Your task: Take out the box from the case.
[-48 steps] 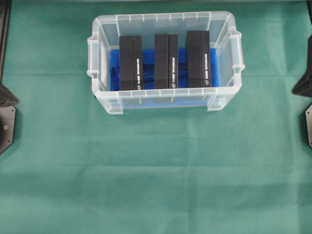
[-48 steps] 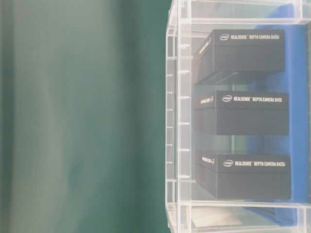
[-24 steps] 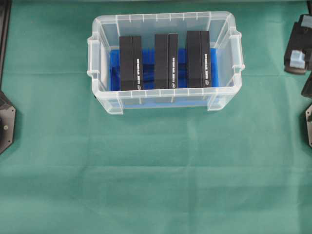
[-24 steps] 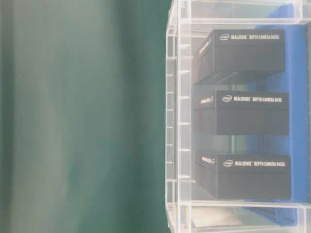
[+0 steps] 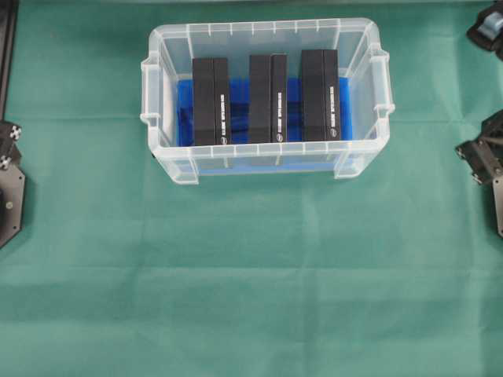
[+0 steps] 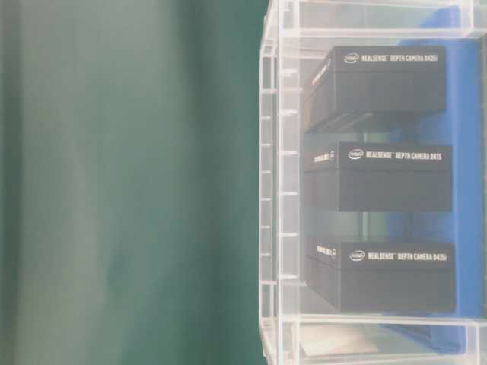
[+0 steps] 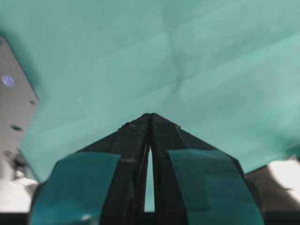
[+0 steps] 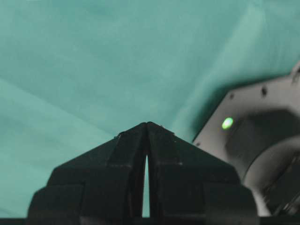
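The case point(image 5: 267, 30) is a clear plastic bin with a blue floor, standing at the back centre of the green cloth. Three black boxes stand on edge side by side inside it: left point(image 5: 211, 100), middle point(image 5: 267, 98), right point(image 5: 320, 94). Through the case wall point(image 6: 270, 190) the table-level view shows the same boxes stacked in the picture point(image 6: 380, 176). My left gripper point(image 7: 150, 116) is shut and holds nothing, above bare cloth. My right gripper point(image 8: 147, 124) is also shut and empty. Both are far from the case.
Green cloth covers the whole table. A piece of the left arm point(image 5: 9, 141) shows at the left edge and a piece of the right arm point(image 5: 481, 153) at the right edge. A grey base plate with a green light point(image 8: 253, 126) lies beside the right gripper.
At the right edge the right arm's parts have shifted, and a piece of the left arm has shifted at the left edge. Case and boxes have not moved.
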Robot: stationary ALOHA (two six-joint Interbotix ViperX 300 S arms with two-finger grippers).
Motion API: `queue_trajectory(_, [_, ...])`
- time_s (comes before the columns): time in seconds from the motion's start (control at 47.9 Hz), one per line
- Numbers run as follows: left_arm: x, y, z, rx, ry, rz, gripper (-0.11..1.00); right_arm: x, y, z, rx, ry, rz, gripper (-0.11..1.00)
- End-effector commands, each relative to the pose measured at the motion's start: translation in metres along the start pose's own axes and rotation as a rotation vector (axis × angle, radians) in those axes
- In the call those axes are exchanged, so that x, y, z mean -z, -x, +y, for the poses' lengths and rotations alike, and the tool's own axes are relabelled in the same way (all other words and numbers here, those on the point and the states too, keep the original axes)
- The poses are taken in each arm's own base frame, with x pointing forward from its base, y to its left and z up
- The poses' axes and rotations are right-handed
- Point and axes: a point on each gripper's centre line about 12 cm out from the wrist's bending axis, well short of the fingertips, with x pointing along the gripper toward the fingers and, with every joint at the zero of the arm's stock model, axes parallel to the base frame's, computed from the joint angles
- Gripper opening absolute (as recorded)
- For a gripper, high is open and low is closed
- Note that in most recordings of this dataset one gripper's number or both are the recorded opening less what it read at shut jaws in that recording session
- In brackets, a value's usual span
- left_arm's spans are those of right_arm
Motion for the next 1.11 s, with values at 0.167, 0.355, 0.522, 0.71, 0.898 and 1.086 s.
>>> queue_trajectory(0.167, [-0.005,-0.005,-0.007,-0.156,0.105,0.015,0.02,-0.004,0.004,-0.002,0.082,-0.207,-0.013,0.00])
queue_trajectory(0.355, [-0.007,-0.007,-0.011,-0.178,0.104,0.008,0.02,-0.006,0.004,-0.001,0.074,-0.215,-0.025,0.00])
queue_trajectory(0.522, [-0.014,-0.004,-0.006,-0.174,0.128,-0.021,0.02,-0.017,0.003,-0.001,0.057,-0.234,-0.074,0.00])
queue_trajectory(0.71, [-0.034,-0.004,-0.003,-0.186,0.157,-0.053,0.02,-0.041,0.001,-0.010,0.050,-0.269,-0.110,0.00])
queue_trajectory(0.898, [-0.059,-0.006,-0.004,-0.168,0.153,-0.096,0.02,-0.066,-0.004,-0.022,0.073,-0.248,-0.125,0.00])
queue_trajectory(1.086, [-0.076,-0.004,0.000,-0.175,0.153,-0.118,0.02,-0.087,-0.004,-0.033,0.078,-0.267,-0.148,0.00])
